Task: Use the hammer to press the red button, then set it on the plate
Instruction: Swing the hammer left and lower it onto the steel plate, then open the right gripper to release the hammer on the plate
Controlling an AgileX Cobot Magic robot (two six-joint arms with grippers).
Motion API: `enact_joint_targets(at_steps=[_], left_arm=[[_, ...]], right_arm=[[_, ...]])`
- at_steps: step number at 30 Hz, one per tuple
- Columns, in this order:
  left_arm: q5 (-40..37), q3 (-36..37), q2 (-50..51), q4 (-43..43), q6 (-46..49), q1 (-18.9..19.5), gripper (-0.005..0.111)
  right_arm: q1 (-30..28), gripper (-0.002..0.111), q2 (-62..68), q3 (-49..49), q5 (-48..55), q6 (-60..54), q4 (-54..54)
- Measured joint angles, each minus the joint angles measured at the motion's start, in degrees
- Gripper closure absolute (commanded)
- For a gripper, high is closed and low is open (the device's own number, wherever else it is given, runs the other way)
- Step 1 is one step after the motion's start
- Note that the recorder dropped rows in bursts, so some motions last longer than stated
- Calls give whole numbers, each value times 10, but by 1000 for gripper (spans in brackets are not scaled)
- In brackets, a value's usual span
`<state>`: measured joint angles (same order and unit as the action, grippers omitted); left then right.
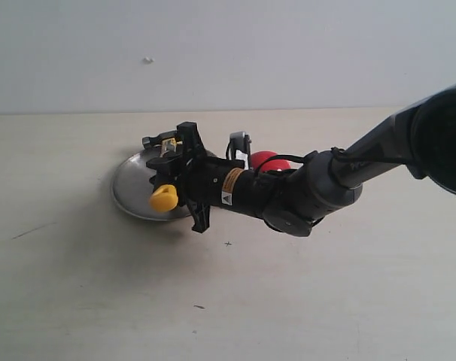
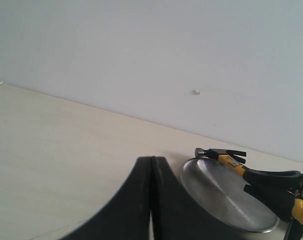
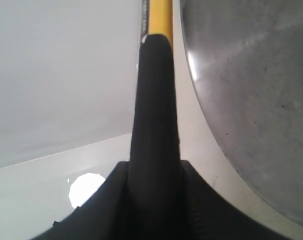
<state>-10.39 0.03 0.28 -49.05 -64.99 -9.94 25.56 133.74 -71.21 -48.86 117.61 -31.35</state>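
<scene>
hammer (image 1: 163, 198) clamped tight in right gripper (image 1: 181, 174), held just over the plate (image 1: 130, 189), left gripper (image 2: 151, 165) pinched fully closed

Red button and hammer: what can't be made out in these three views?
- red button: exterior view, mostly behind the right arm; base hidden; absent from both wrist views.
- hammer: exterior view, handle middle covered by right gripper; whether it touches the plate unclear.
- hammer head: right wrist view, cut off by the picture's edge.
- left gripper: outside the exterior view.
</scene>
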Motion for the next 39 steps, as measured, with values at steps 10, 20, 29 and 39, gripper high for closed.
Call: enact_joint_targets(at_steps=[10, 20, 29, 39], left_arm=[[0, 0, 0, 0, 0, 0, 107], [0, 0, 0, -1, 0, 0, 107], [0, 0, 0, -1, 0, 0, 107], [0, 0, 0, -1, 0, 0, 107]], right_arm=[[0, 47, 0, -1, 31, 0, -72], [-19, 45, -15, -2, 45, 39, -209], [-21, 45, -98, -2, 261, 39, -357], [-21, 45, -101, -21, 331, 19, -442]])
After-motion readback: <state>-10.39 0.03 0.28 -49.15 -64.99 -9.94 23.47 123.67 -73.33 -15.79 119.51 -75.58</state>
